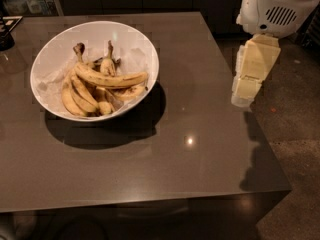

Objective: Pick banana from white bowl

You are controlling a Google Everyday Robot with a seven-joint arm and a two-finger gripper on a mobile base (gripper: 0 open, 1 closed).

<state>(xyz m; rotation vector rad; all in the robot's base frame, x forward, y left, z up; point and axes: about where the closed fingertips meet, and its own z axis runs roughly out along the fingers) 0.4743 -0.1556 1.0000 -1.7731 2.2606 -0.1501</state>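
The white bowl [148,54] stands on the left half of the dark grey table [200,134]. It holds several yellow bananas. The banana [111,79], the longest one with brown speckles, lies across the top of the pile, its dark stem end pointing to the back left. My gripper [244,95], cream-coloured, hangs below the white arm housing [275,6] over the table's right edge. It is well to the right of the bowl and holds nothing that I can see.
Shorter bananas [75,96] lie under and beside the long one. A dark object [5,36] sits at the table's far left edge. The table's front and right edges drop to a speckled floor [295,134]. Dark cabinets run along the back.
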